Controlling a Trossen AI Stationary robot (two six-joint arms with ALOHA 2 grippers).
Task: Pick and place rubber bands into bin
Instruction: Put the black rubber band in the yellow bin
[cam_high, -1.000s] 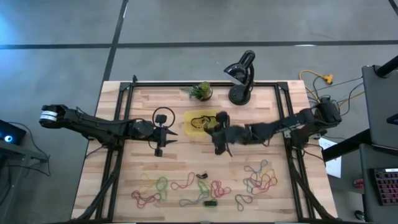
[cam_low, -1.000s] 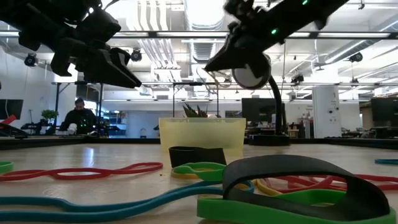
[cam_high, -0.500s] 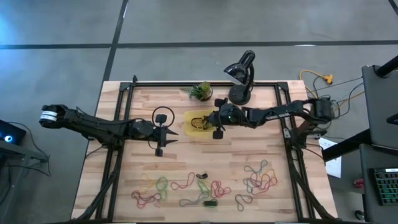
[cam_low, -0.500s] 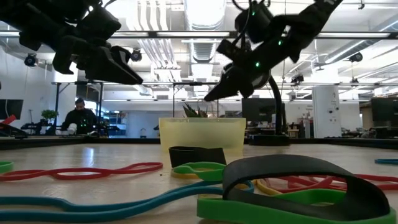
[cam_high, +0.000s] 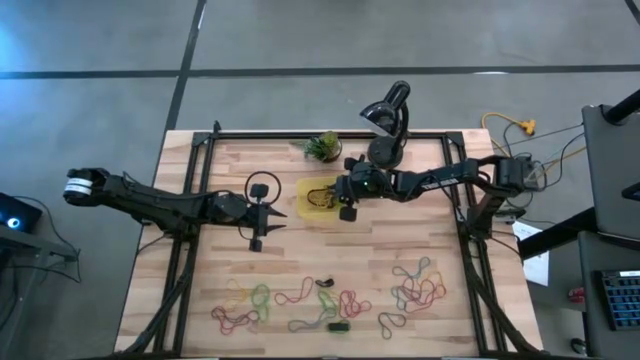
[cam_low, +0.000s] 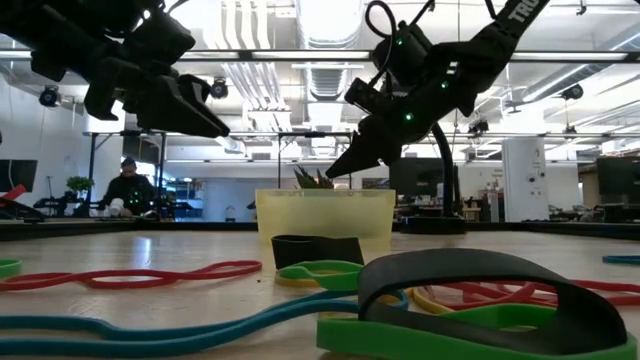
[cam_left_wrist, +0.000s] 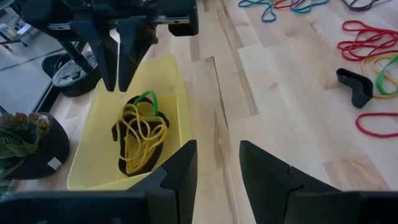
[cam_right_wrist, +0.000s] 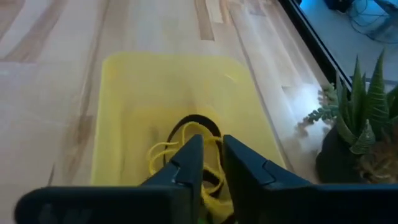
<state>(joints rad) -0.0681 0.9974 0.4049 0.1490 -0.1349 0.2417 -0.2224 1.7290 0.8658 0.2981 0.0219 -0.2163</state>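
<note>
Rubber bands (cam_high: 330, 300) lie strewn along the wooden table's (cam_high: 420, 245) near edge, blurred large in the low view. My left gripper (cam_high: 262, 225), fingers parted, waits mid-table. My right gripper (cam_high: 343, 196), fingers slightly apart, hangs over the bin (cam_high: 306, 205), whose long axis runs left-to-right, its tangled bands (cam_left_wrist: 140, 127) partly hidden.

- Bin (cam_low: 326, 212): translucent yellow, mid-table, plant leaves showing behind its rim
- Right gripper (cam_low: 335, 170): just above the bin's rim, tips pointing down
- Left gripper (cam_low: 215, 127): raised, well left of the bin
- Rubber bands: dark band (cam_low: 318, 249) before the bin; red loop (cam_low: 130, 276); blue (cam_low: 190, 330), green (cam_low: 440, 335) and large dark band (cam_low: 490, 285) nearest the camera
- Person (cam_low: 127, 187): far background, left
</note>
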